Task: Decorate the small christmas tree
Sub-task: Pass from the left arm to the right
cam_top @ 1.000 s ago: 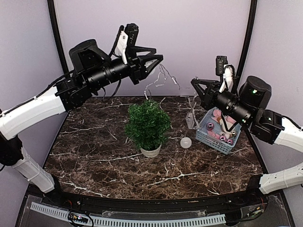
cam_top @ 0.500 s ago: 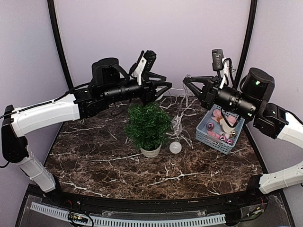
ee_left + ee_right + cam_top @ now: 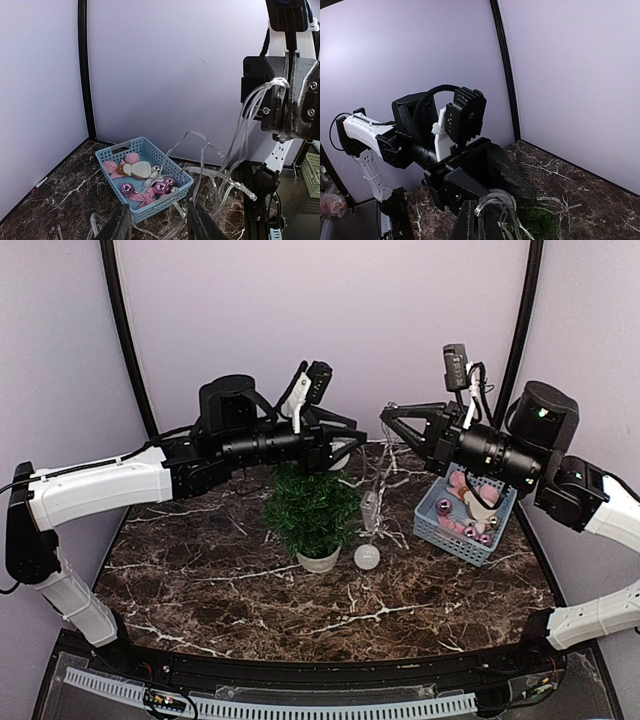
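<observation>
The small christmas tree stands mid-table in a pale pot. Just above its top my left gripper holds a white ball. It faces my right gripper, which is shut on a bunch of clear string lights; these hang down to the table at the tree's right. In the left wrist view the right gripper holds the string lights up at the right, and loose strands cross low between my left fingers. In the right wrist view the string lights loop over the shut right gripper, before the left gripper's jaws.
A blue basket with pink baubles, pink bows and a pale figure sits at the right; it also shows in the left wrist view. Another white ball hangs from the string lights beside the pot. Purple walls and black posts close in the back.
My left arm came down and to the right, over the tree, towards the right gripper. The right gripper rose and moved left. The lights sank beside the tree and the white ball on them swung nearer the pot.
</observation>
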Motion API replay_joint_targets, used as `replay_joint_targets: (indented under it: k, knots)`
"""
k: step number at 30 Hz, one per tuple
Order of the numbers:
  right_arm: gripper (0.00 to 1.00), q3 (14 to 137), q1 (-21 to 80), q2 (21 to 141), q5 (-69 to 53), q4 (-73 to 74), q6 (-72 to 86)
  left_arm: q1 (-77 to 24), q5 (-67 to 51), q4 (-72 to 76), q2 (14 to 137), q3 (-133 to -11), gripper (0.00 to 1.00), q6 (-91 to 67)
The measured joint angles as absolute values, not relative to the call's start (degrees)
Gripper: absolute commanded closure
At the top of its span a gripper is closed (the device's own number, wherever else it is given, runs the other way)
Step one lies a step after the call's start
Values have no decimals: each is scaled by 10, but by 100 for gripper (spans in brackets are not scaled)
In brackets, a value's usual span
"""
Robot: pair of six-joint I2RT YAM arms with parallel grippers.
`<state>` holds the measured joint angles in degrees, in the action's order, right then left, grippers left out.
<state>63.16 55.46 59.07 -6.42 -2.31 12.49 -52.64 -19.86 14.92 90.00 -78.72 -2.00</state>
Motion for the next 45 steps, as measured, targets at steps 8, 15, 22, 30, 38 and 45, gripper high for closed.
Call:
replay_joint_targets:
  k: [8,15,22,30,38,45]
  knots:
    - [100,632,555,586,-57,-26,127,-510,-191,172,988,-856,89,-39]
    - [100,617,555,557,-5,-43,132,-493,-201,179,1063,-882,39,-52]
    - [100,584,555,542,76,-63,143,-492,-193,163,1045,-882,2,-21]
    - [100,580,555,543,117,-69,152,-492,-180,157,948,-850,1,20]
    - [100,580,555,556,111,-83,162,-506,-219,185,904,-803,9,-6]
    - [100,582,555,566,89,-91,167,-530,-236,196,946,-780,28,-52]
